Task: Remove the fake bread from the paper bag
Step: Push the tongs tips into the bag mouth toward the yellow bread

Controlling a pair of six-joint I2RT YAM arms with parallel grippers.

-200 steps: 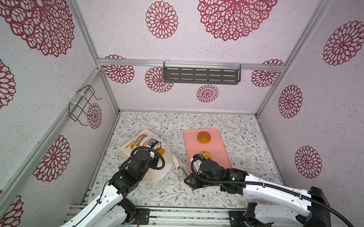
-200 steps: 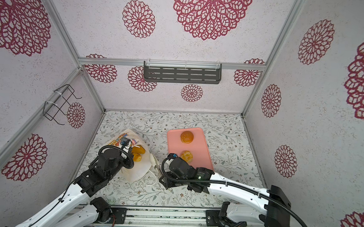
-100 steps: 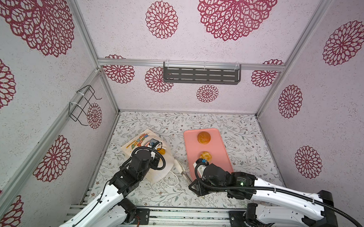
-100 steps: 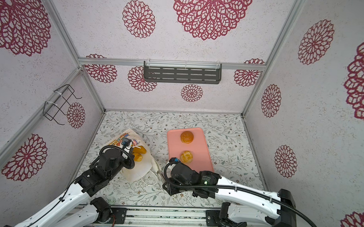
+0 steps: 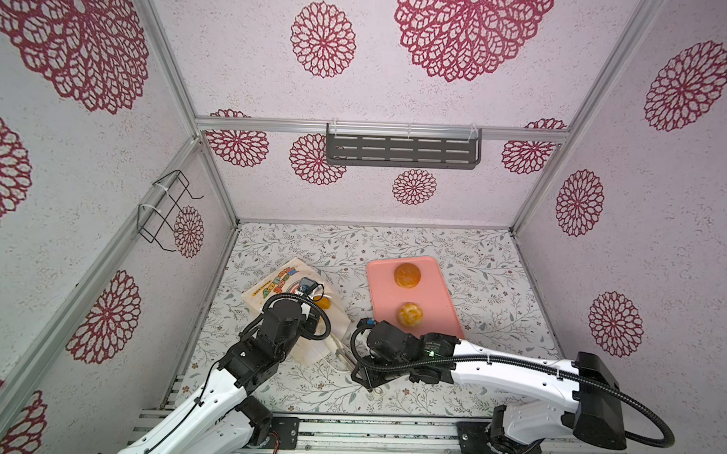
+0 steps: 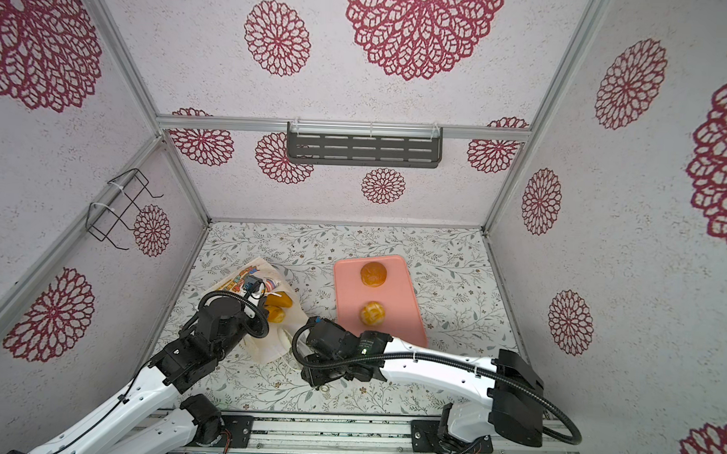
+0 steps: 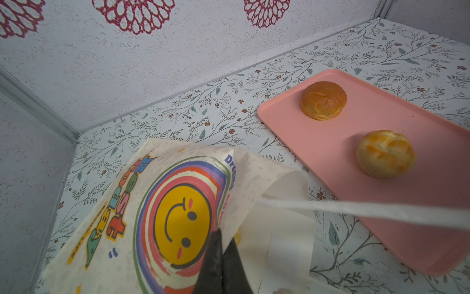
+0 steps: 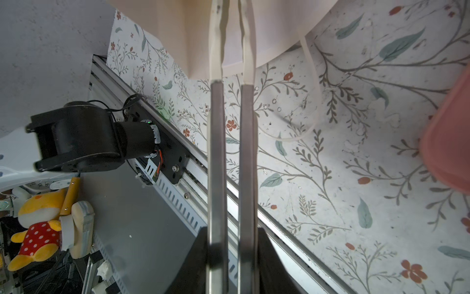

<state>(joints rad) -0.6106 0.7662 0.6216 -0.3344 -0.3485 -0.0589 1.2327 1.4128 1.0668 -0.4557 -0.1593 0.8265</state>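
The paper bag [image 5: 287, 281] lies on its side at the left of the floor, cartoon lettering and a smiley face [image 7: 181, 224] facing up. My left gripper [image 7: 221, 235] is shut on the upper rim of the bag's mouth and holds it lifted. Glossy yellow fake bread [image 6: 277, 306] shows inside the mouth. Two round buns [image 5: 407, 275] [image 5: 410, 314] sit on the pink tray [image 5: 436, 293]. My right gripper [image 8: 232, 244] is shut on metal tongs [image 8: 216, 152]. Their white tips [image 8: 215, 38] reach the bag's near edge, with nothing seen between them.
A white cord handle [image 8: 314, 101] of the bag lies looped on the floral floor beside the tongs. Another handle [image 7: 368, 211] stretches across the left wrist view. The tray's near corner [image 8: 447, 142] is close to my right wrist. The front rail [image 5: 346, 427] runs behind both arms.
My right arm with the tongs has shifted slightly in front of the bag's mouth, and its elbow has swung left. The left gripper has kept still on the bag.
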